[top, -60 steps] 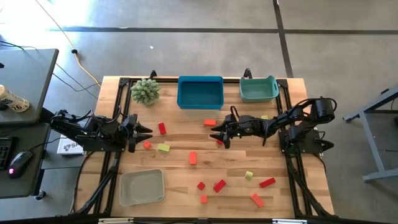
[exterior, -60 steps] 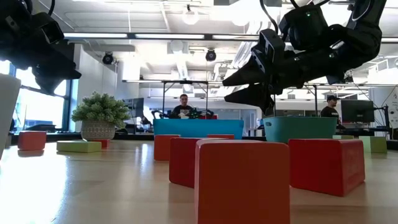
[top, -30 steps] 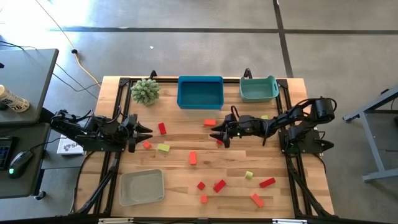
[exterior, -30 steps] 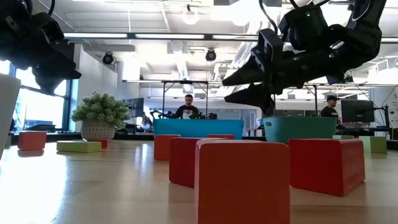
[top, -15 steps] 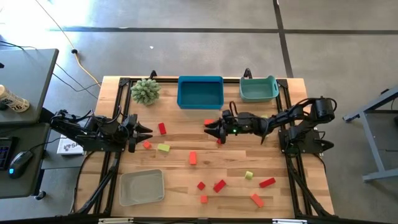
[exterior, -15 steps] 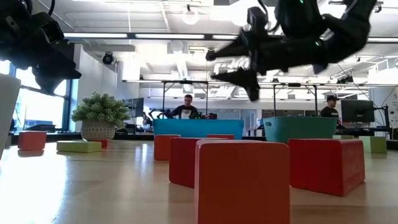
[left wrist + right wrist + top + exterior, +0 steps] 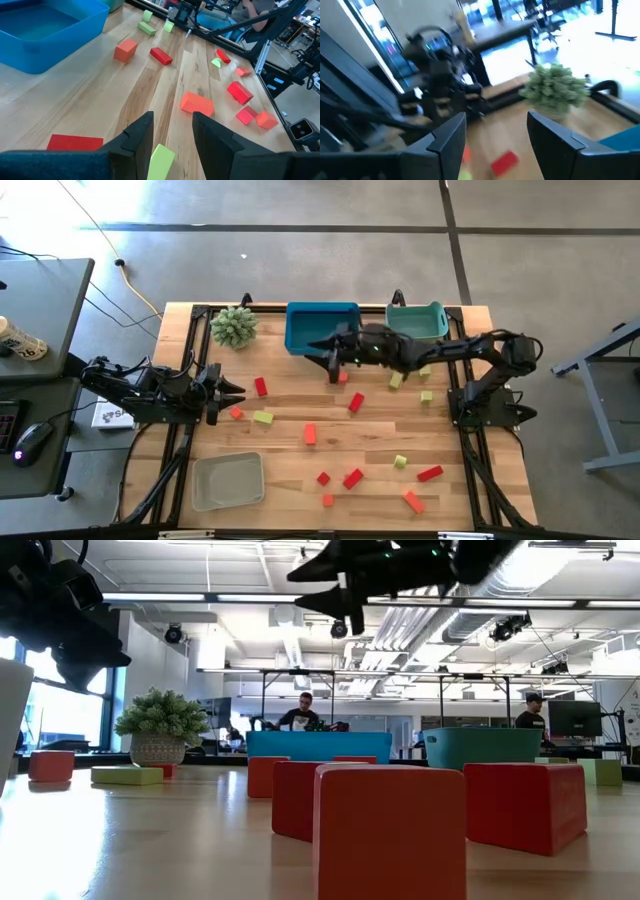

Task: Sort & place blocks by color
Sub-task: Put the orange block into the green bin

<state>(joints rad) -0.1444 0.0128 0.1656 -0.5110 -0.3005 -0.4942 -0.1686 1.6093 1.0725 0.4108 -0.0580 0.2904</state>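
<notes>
Red, orange and yellow-green blocks lie scattered flat on the wooden table. Among them are a red block, an orange block and green blocks near the middle. My right gripper is open and empty, raised high above the table at the near edge of the blue tray. Its wrist view looks past its fingers toward the left arm and the plant. My left gripper waits open at the table's left side, its fingers above a green block.
A teal tray sits at the far right, a pale tray near the front left, and a spiky green plant at the far left. More blocks lie toward the near edge. People show in the room beyond.
My right gripper has risen from just above the table's middle and swung toward the far edge and left, ending up at the blue tray's near edge. It stays open and empty. The red and green blocks it had covered now show. The left arm has kept still.
</notes>
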